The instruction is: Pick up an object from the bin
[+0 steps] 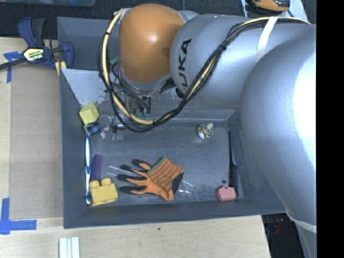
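Observation:
My gripper (pixel 114 128) hangs under the arm's wrist at the bin's back left, low near the floor. Just left of it lies a yellow block (pixel 88 113) with a small blue piece (pixel 93 129) right below it; both are close to the gripper, and whether it touches them is hidden. An orange and black glove (pixel 155 177) lies flat on the bin floor in front of the gripper, well apart from it.
Along the left wall lie a white and blue stick (pixel 87 168), a purple cylinder (pixel 97 167) and a yellow toy piece (pixel 103 191). A small patterned ball (pixel 205 130) sits mid-right, a pink block (pixel 226 193) in the front right corner. The arm covers the bin's back right.

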